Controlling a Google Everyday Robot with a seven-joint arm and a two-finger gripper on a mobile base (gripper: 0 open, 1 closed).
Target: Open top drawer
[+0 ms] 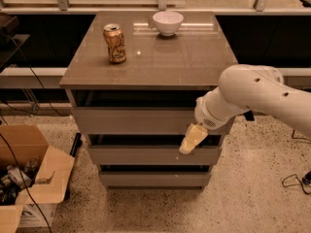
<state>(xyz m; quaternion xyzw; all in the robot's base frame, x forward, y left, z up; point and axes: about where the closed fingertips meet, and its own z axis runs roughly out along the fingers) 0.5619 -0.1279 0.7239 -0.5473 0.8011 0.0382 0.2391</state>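
The top drawer (pixel 131 120) is the widest grey-brown front, just under the cabinet top, and it stands closed. My gripper (pixel 190 141) hangs from the white arm (pixel 252 96) at the cabinet's right side. Its cream-coloured tip sits in front of the gap below the top drawer's right part, above the middle drawer (pixel 146 155). The narrowest drawer (pixel 150 179) is at the bottom.
A drink can (pixel 114 43) and a white bowl (pixel 167 22) stand on the cabinet top (pixel 184 57). An open cardboard box (pixel 29 178) with clutter sits on the floor at left. Cables lie at the far right (pixel 296 178).
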